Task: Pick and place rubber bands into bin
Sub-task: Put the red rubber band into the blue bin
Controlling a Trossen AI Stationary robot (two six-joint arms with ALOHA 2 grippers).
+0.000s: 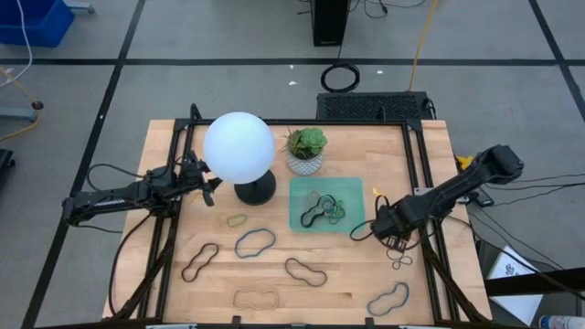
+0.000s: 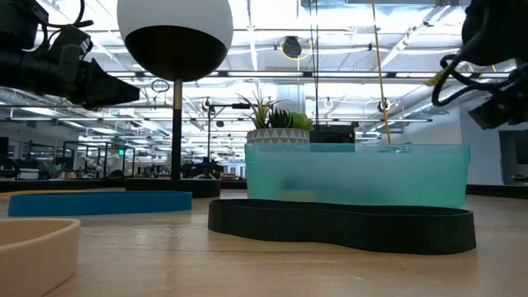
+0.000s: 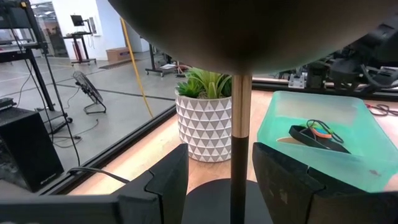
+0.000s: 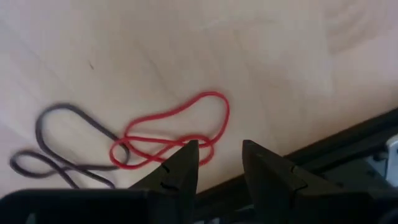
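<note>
the left tool [image 1: 212,185] waits with fingers parted and empty, close beside the globe lamp [image 1: 239,151] at the table's [image 1: 347,283] left; a careless swing there could knock the lamp over. several rubber bands [image 1: 254,242] lie loose on the near side, some already in the bin [image 1: 304,188]. at the right, the right tool [image 4: 217,163] hovers parted, empty, over a red band [image 4: 171,130] tangled with a dark band [image 4: 59,146]; a pinch may lift both or slip off the thin loop.
</note>
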